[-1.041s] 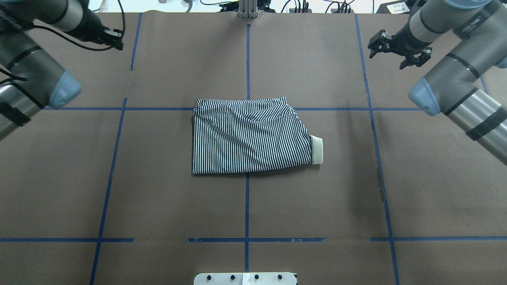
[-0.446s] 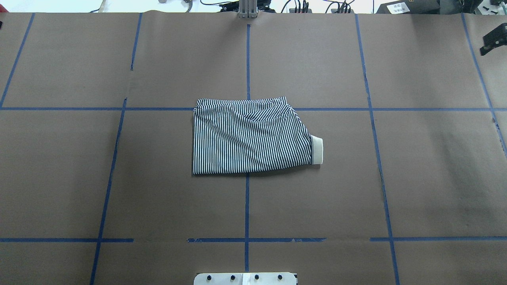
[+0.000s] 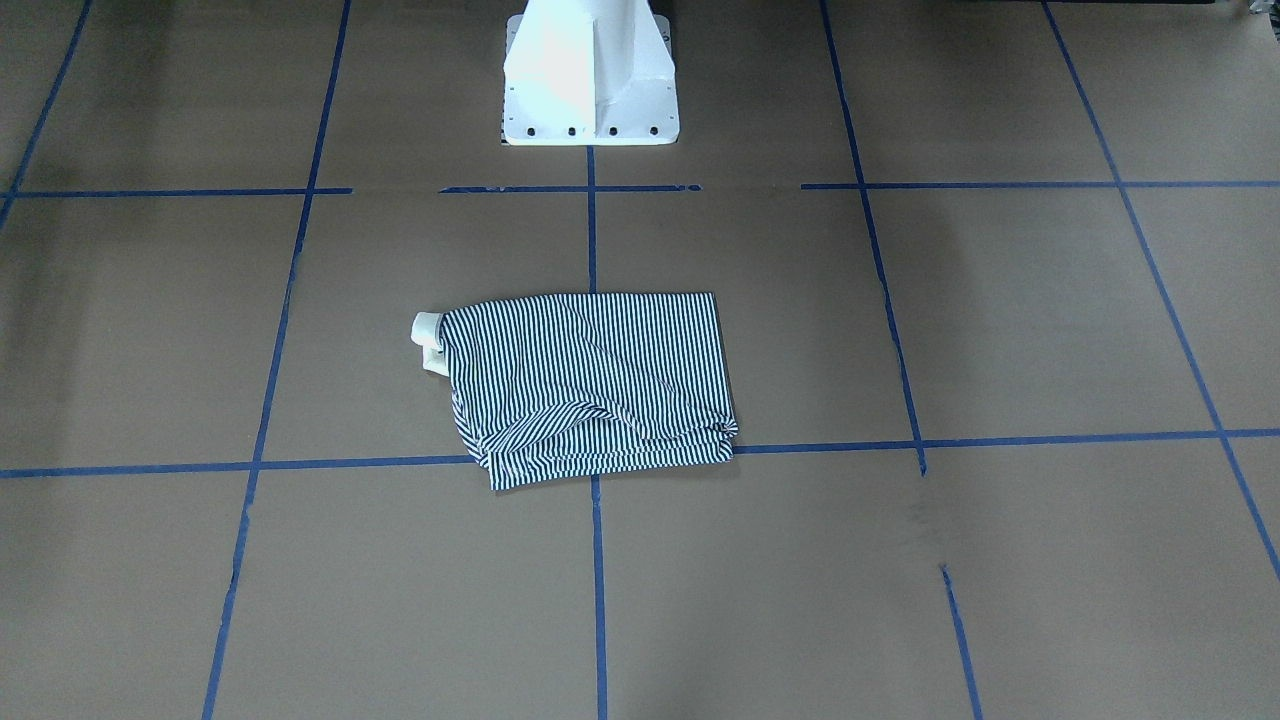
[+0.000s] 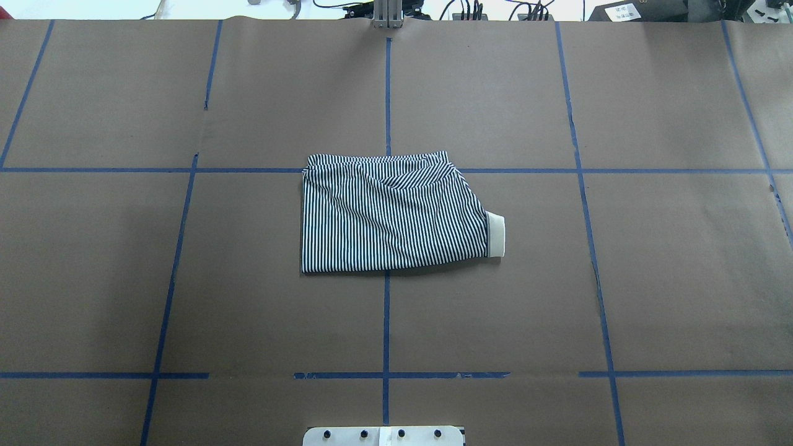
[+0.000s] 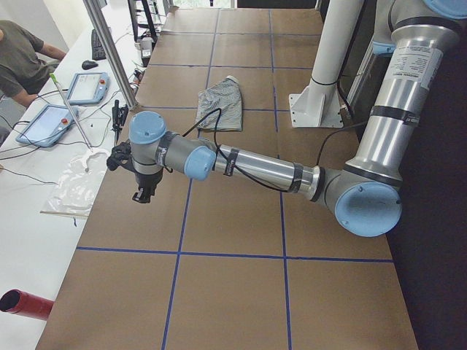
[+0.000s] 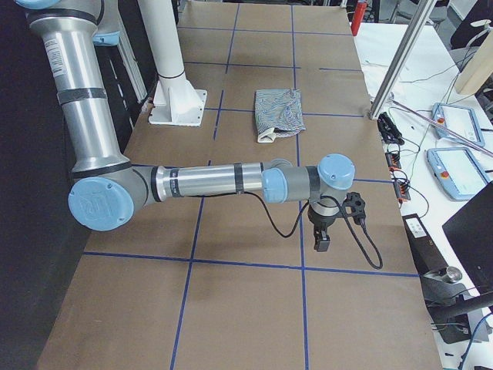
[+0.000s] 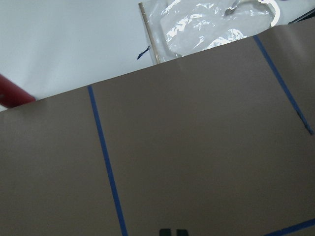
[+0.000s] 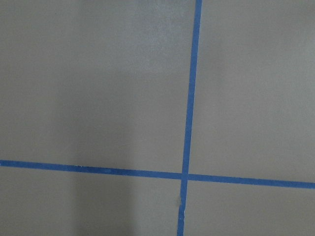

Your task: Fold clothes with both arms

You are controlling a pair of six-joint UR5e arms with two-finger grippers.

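The striped shirt (image 4: 390,214) lies folded into a compact rectangle at the table's middle, a cream band (image 4: 495,234) sticking out on its right side. It also shows as the shirt (image 3: 590,385) in the front-facing view. Both arms are outside the overhead view. My left gripper (image 5: 142,195) hangs near the table's far left end, well away from the shirt (image 5: 222,106). Its black fingertips (image 7: 166,232) sit close together with nothing between them. My right gripper (image 6: 322,245) hovers near the right end, far from the shirt (image 6: 279,112). I cannot tell whether it is open or shut.
The white pedestal base (image 3: 590,90) stands in front of the shirt. Blue tape lines grid the brown table cover. Beyond the left end are a plastic bag (image 5: 80,182), tablets (image 5: 51,124), a red tube (image 5: 25,302) and a seated person (image 5: 18,62). More tablets (image 6: 454,123) lie past the right end.
Both arms have swung outward, toward the far corners of the table, and left the overhead view. The shirt has not moved.
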